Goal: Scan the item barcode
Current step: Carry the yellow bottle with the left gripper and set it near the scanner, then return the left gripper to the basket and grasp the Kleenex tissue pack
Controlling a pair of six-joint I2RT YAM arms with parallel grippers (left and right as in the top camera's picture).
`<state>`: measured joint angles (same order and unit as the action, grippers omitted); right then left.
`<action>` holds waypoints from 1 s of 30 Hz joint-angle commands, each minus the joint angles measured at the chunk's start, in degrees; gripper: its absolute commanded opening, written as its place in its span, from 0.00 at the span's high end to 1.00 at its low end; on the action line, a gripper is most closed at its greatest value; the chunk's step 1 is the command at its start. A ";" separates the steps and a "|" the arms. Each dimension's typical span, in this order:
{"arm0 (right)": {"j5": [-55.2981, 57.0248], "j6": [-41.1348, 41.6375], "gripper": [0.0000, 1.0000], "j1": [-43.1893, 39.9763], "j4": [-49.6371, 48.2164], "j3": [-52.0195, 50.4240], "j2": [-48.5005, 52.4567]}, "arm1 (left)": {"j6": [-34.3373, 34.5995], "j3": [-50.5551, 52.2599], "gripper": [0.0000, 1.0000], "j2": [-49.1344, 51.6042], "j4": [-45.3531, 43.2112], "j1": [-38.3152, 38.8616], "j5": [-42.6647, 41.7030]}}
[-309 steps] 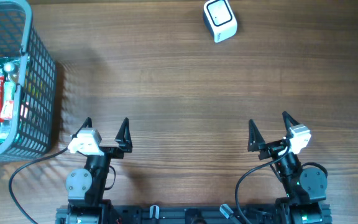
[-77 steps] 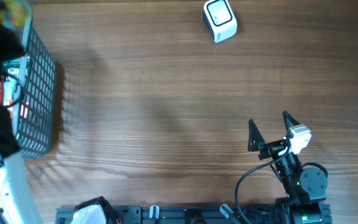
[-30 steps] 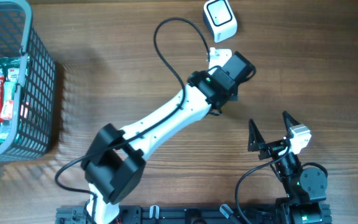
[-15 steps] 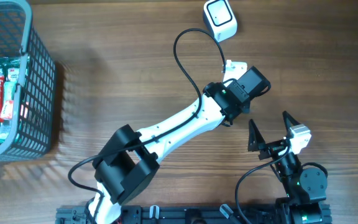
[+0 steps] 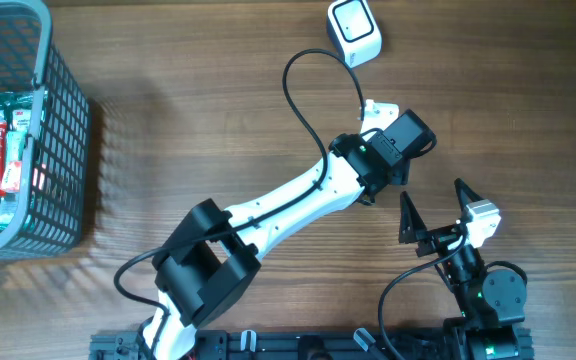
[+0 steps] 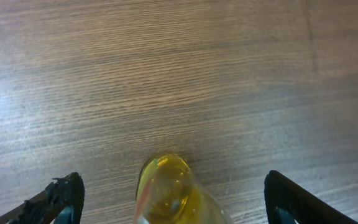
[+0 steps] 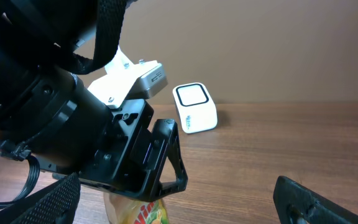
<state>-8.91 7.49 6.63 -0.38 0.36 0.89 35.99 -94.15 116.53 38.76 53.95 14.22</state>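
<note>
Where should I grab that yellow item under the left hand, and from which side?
Its upper body, from straight above, one finger on each side. The yellow item seems to stand upright with a narrow rounded top. The left hand straddles it with fingers open and clear of its sides.

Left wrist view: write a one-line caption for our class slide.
Left tool open above the wooden table, a yellow item between its fingers, just released.

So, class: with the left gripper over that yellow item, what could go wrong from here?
The open left gripper flanks the yellow item; pulling away carelessly might knock it. The item sits apart from the white scanner, so its barcode may go unread. The right gripper sits close: collision risk.
</note>
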 commanded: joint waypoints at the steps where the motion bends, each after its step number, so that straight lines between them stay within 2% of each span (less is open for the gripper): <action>1: 0.33 0.11 0.00 -0.24 -0.20 -0.07 -0.09 | -9.18 -1.20 0.20 -6.19 -0.26 0.31 -1.14; 5: 0.33 0.09 0.00 -0.24 -0.20 -0.07 -0.09 | -17.81 -2.34 0.18 -13.66 -0.24 0.07 -1.11; 7: 0.33 0.11 0.00 -0.24 -0.20 -0.07 -0.09 | -21.00 -2.36 0.13 -17.33 -0.13 -0.59 -1.07; 12: 0.33 0.09 0.00 -0.24 -0.20 -0.07 -0.09 | -25.27 -2.36 0.10 -25.35 1.27 -5.44 1.38; 17: 0.33 0.11 0.00 -0.24 -0.20 -0.07 -0.09 | -27.02 -2.36 0.07 -32.02 4.81 -15.78 5.01; 23: 0.33 0.09 0.00 -0.24 -0.20 -0.07 -0.09 | -27.04 -2.36 0.00 -36.70 7.04 -28.92 5.18; 30: 0.33 0.09 0.00 -0.24 -0.20 -0.07 -0.09 | -27.04 -2.36 0.00 -39.93 6.95 -45.90 5.16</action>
<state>-8.91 7.46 6.63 -0.38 0.36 0.91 10.09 -95.96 78.61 45.71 14.81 18.85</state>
